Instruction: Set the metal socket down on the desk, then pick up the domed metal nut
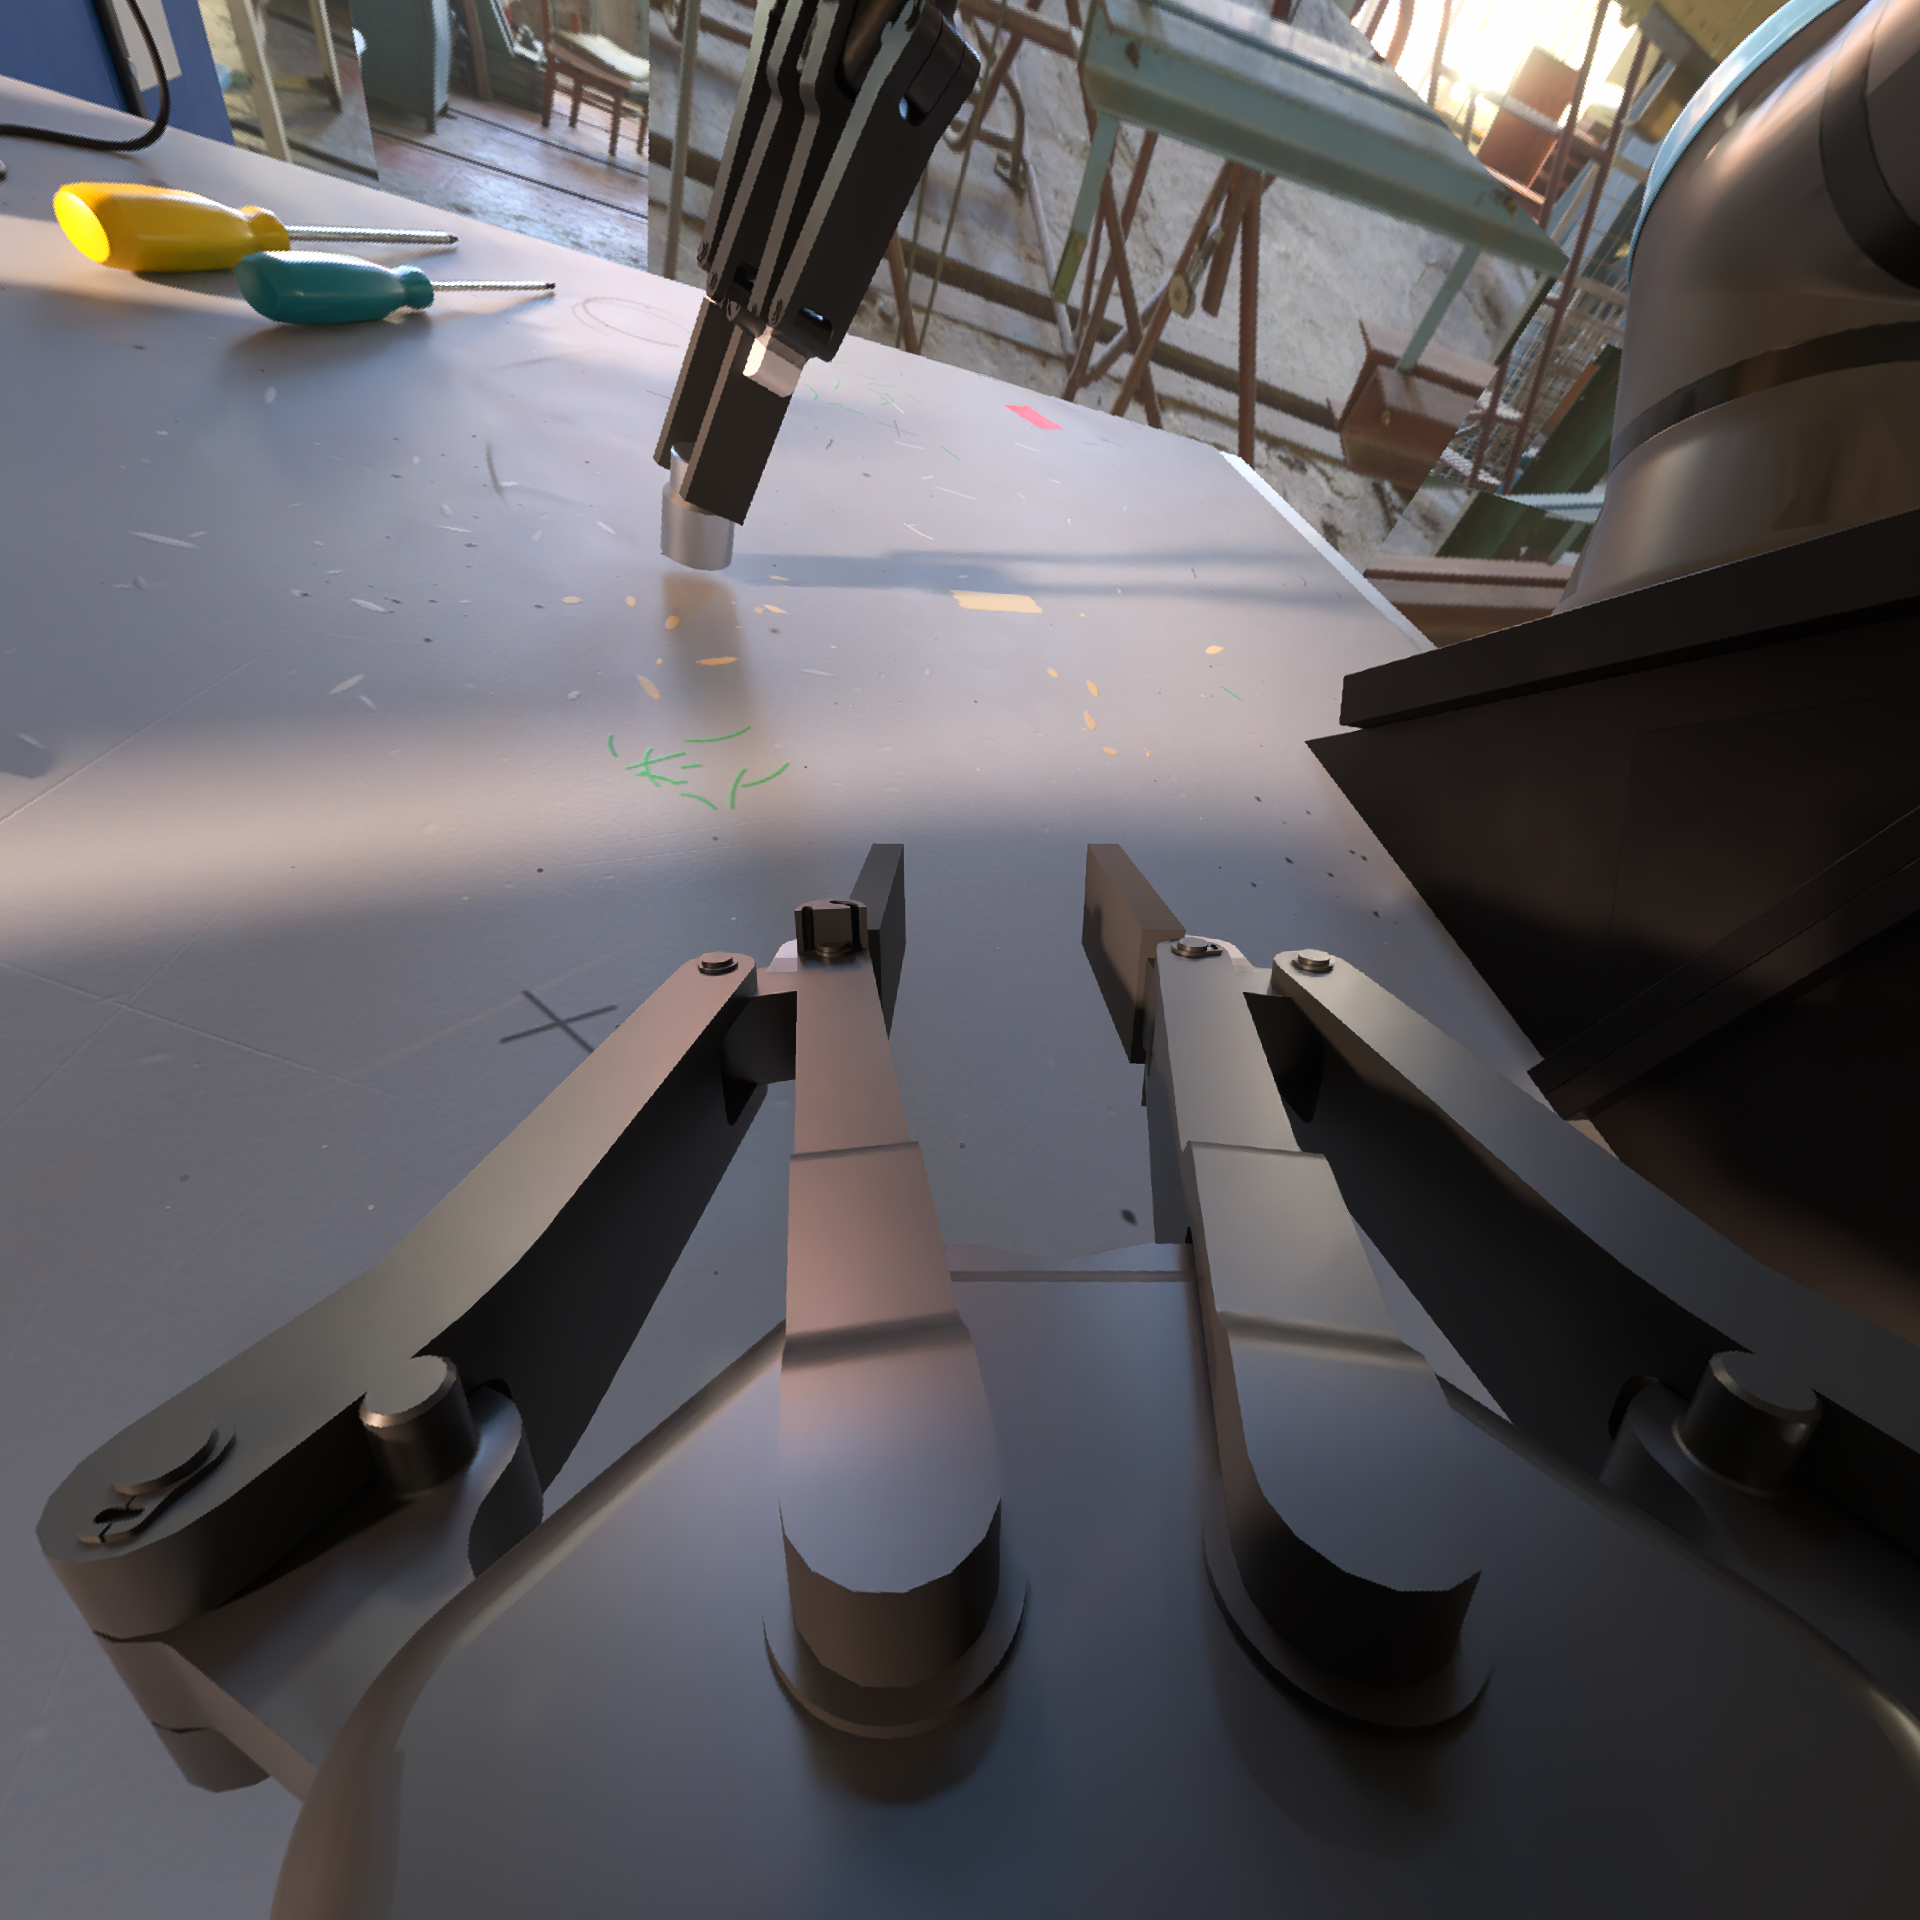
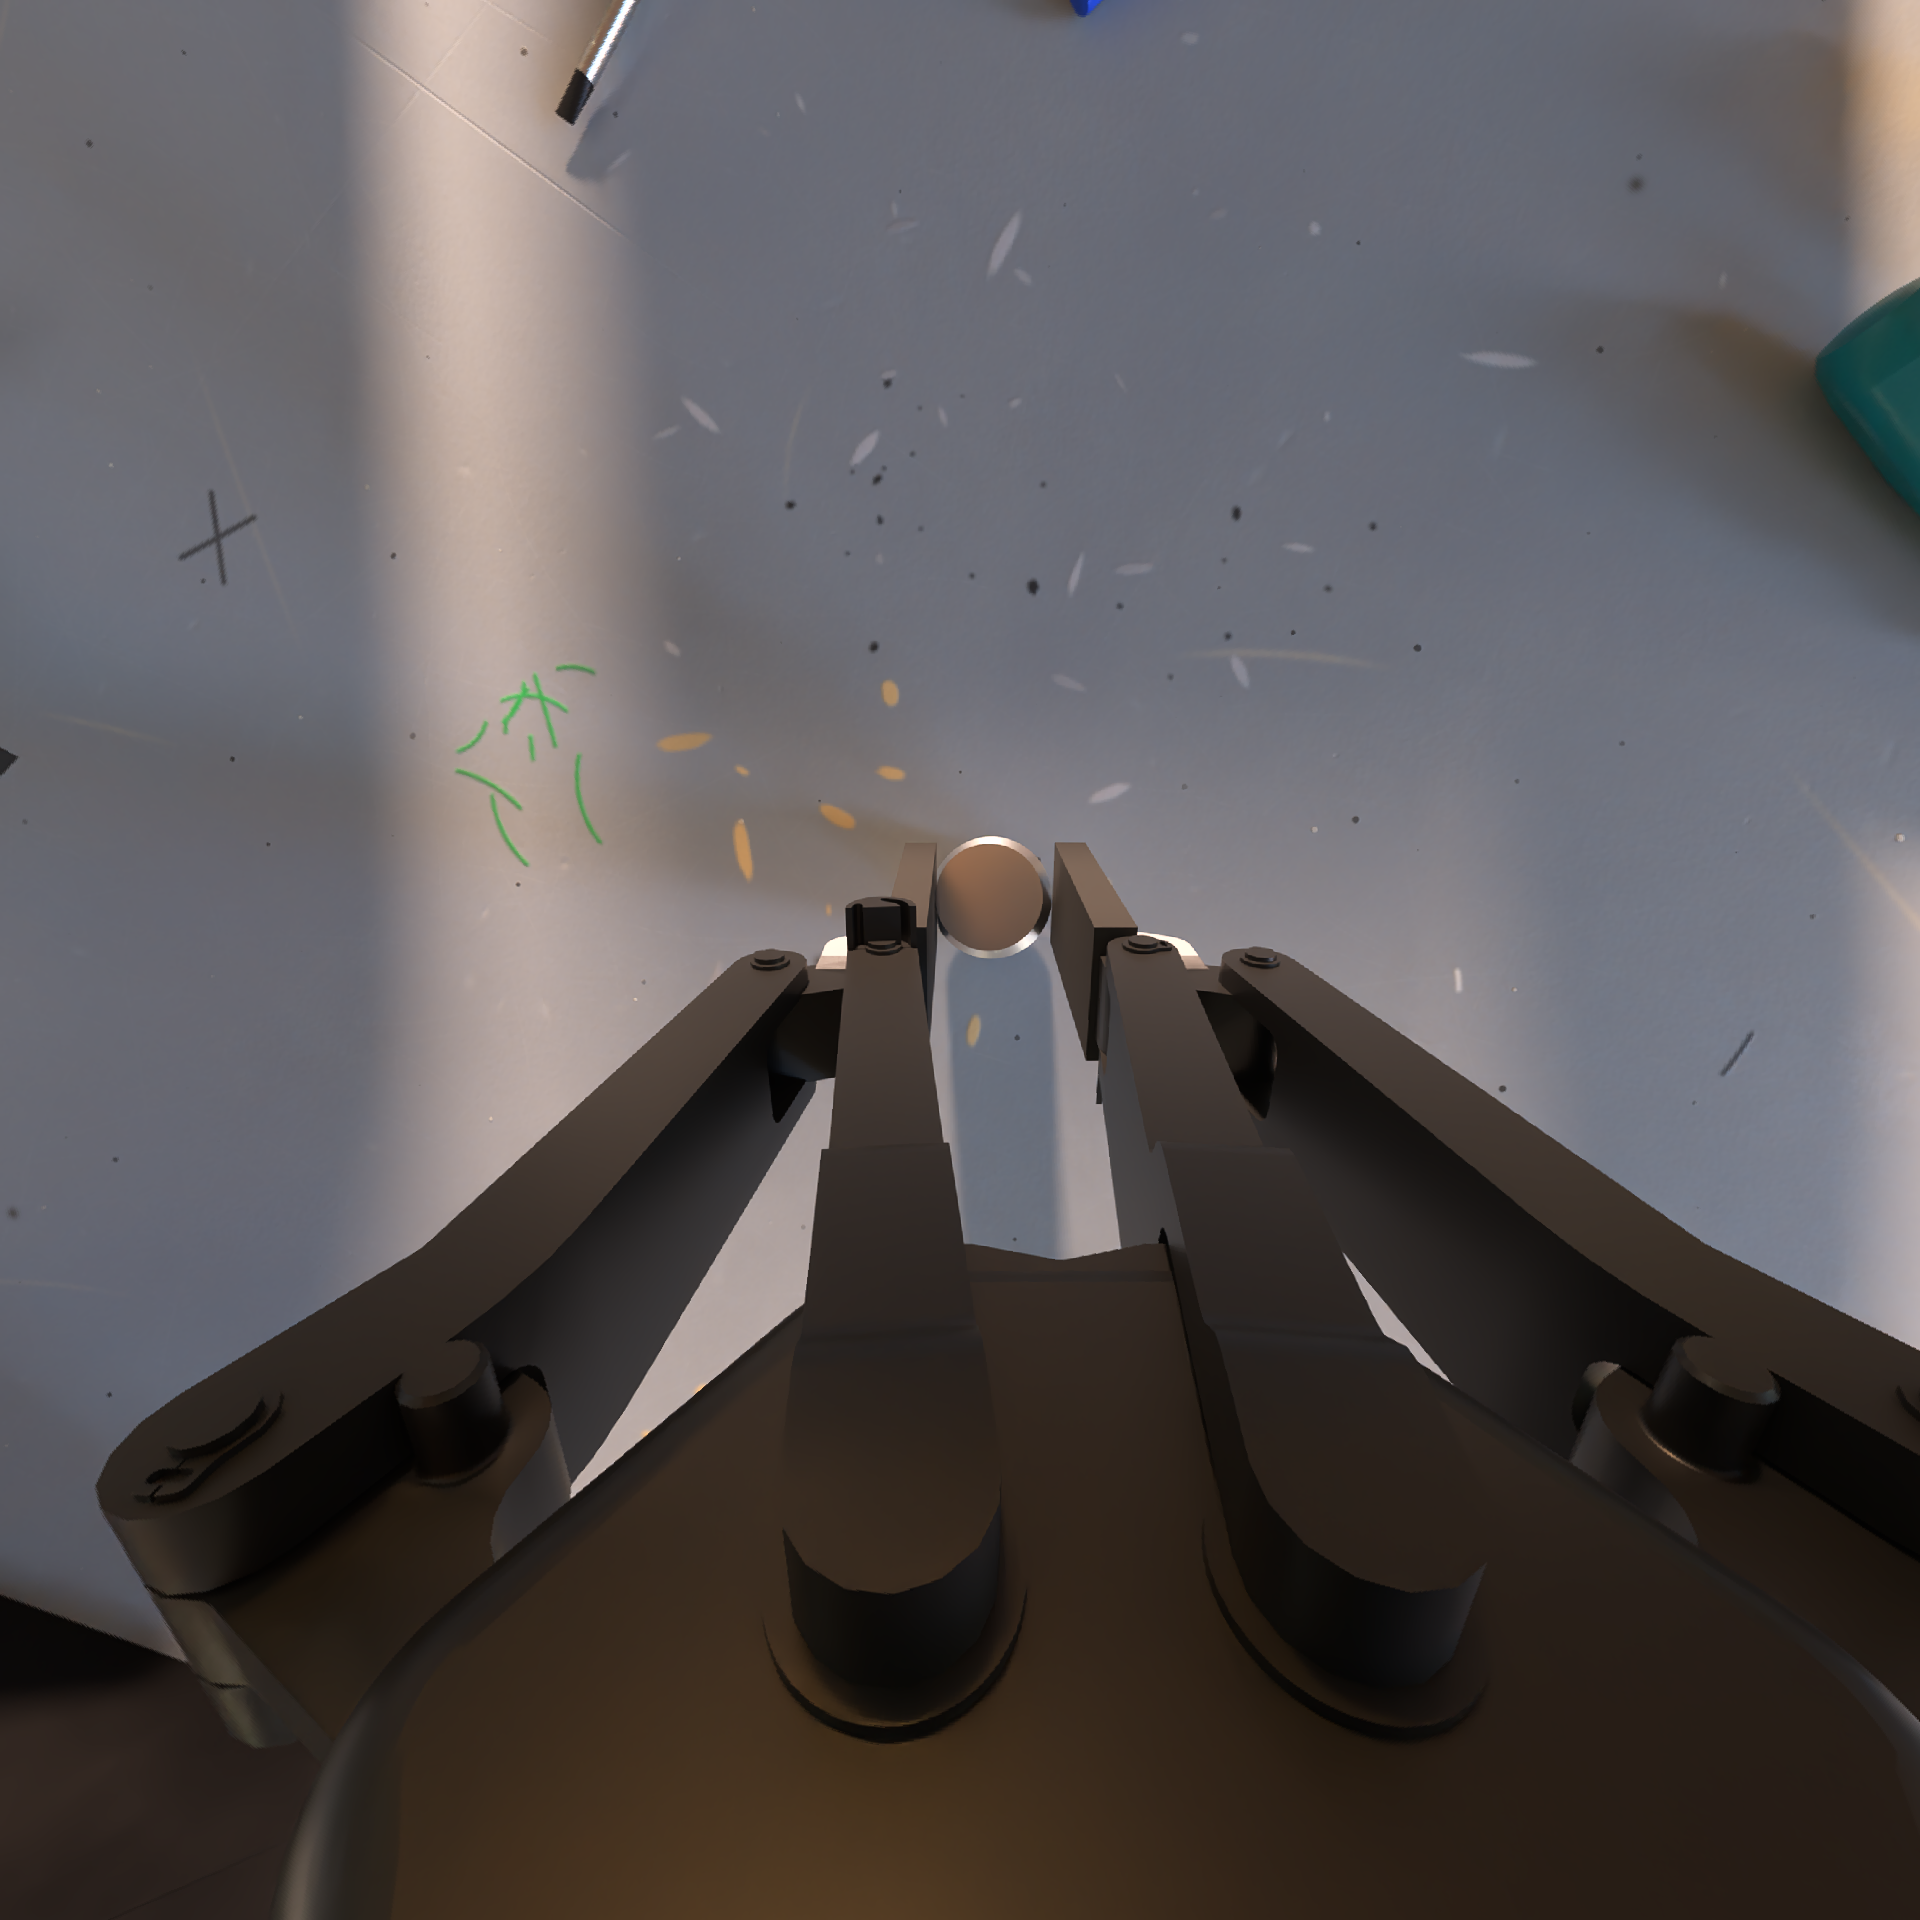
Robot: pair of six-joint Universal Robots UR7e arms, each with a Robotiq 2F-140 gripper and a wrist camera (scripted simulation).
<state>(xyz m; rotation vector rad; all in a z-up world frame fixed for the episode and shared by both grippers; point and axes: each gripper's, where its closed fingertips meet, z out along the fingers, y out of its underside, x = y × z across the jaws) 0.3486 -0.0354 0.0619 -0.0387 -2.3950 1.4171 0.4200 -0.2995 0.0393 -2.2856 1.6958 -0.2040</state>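
Note:
My right gripper [image 2: 994,899] is shut on the metal socket [image 2: 987,883], a short silver cylinder seen end-on between its fingertips. In the left wrist view the right gripper [image 1: 707,494] points down at the middle of the grey desk [image 1: 312,831], and the socket [image 1: 696,535] hangs from its fingertips just above the surface. My left gripper [image 1: 992,914] is open and empty, low over the desk's near part, well short of the socket. No domed nut shows in either view.
A yellow screwdriver [image 1: 166,229] and a teal screwdriver [image 1: 322,289] lie at the far left; the teal handle [image 2: 1870,384] also shows at the right edge of the right wrist view. A black mounting block [image 1: 1662,831] and an arm base [image 1: 1766,312] stand to the right. A screwdriver tip [image 2: 592,62] lies ahead.

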